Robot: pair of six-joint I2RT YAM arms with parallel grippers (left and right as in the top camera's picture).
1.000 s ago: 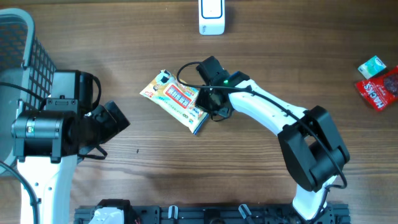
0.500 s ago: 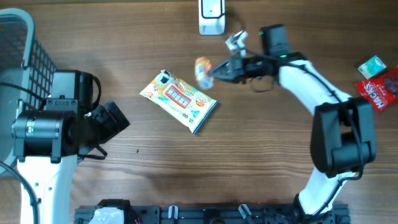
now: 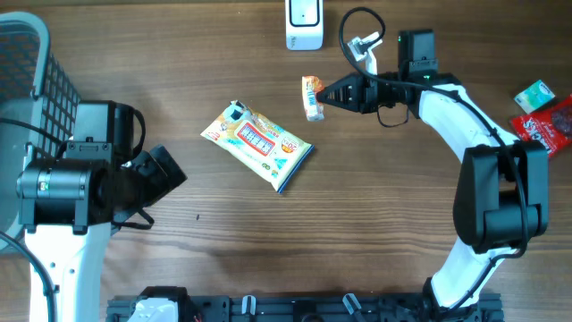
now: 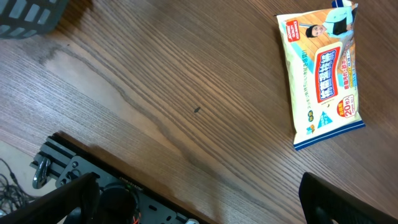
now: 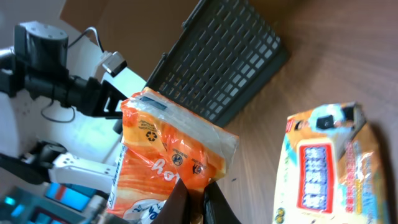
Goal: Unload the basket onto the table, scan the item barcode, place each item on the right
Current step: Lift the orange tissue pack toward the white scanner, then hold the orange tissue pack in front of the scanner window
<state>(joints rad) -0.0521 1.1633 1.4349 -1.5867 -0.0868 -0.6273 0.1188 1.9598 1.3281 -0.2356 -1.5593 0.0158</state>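
My right gripper (image 3: pixel 327 94) is shut on a corner of an orange snack packet (image 3: pixel 311 97), which hangs in the air below the white scanner (image 3: pixel 304 24) at the table's back edge. In the right wrist view the dark fingers (image 5: pixel 214 202) pinch the lower edge of the orange packet (image 5: pixel 165 155), and its printed side faces the camera. No barcode shows on it in any view. My left gripper (image 4: pixel 198 186) stands wide open and holds nothing, high over the table at the left.
A white and yellow wipes pack (image 3: pixel 259 145) lies flat mid-table, also seen as the wipes pack (image 4: pixel 323 74). A dark wire basket (image 3: pixel 27 80) stands at the far left. A red packet (image 3: pixel 547 125) and a small green box (image 3: pixel 534 95) lie at the right edge.
The right gripper has lifted the orange packet from beside the wipes pack and carried it up and right, toward the scanner. The left arm has not moved.
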